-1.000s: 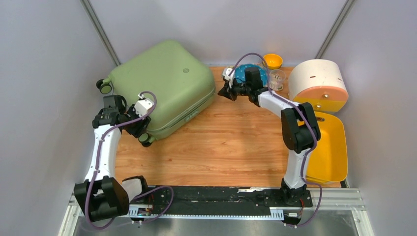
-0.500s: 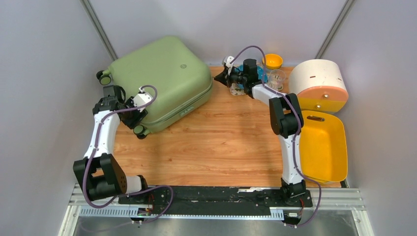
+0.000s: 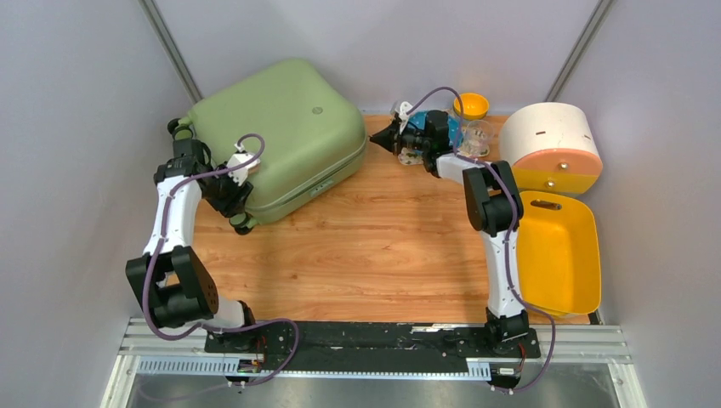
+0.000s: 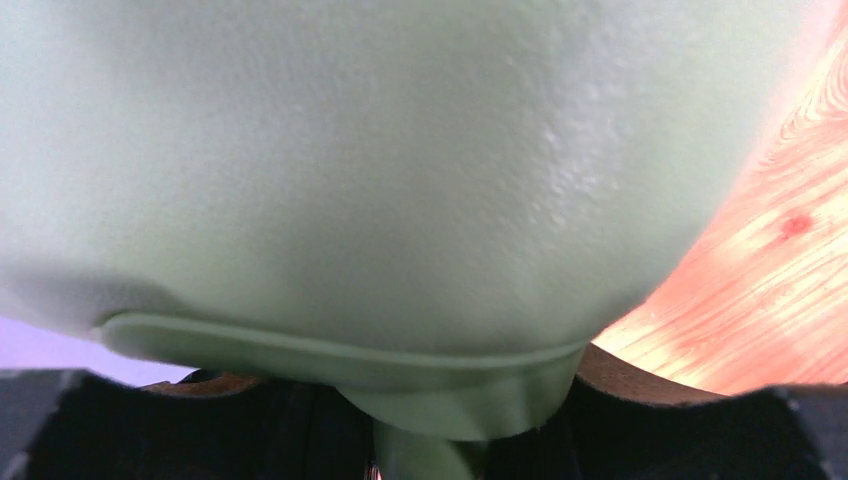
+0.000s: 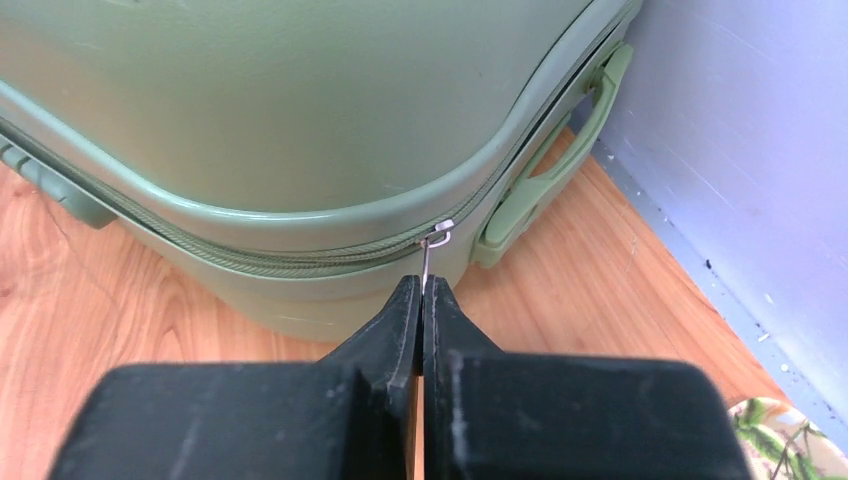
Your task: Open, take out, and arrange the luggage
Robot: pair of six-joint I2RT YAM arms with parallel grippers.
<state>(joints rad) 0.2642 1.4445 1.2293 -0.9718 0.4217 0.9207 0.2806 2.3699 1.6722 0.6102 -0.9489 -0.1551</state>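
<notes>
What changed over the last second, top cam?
The luggage slid away from the arms, toward the back-left corner, and the left claw at its wheel end went with it. The right claw moved back and slightly left; it is shut on the zipper pull. The yellow tray and round drawer box stayed put.

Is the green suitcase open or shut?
Shut. The suitcase shells lie together, with the zipper teeth joined left of the pull, which the right tool pinches.

Wooden tabletop [image 3: 383,246], pale lavender walls [image 3: 76,127].
</notes>
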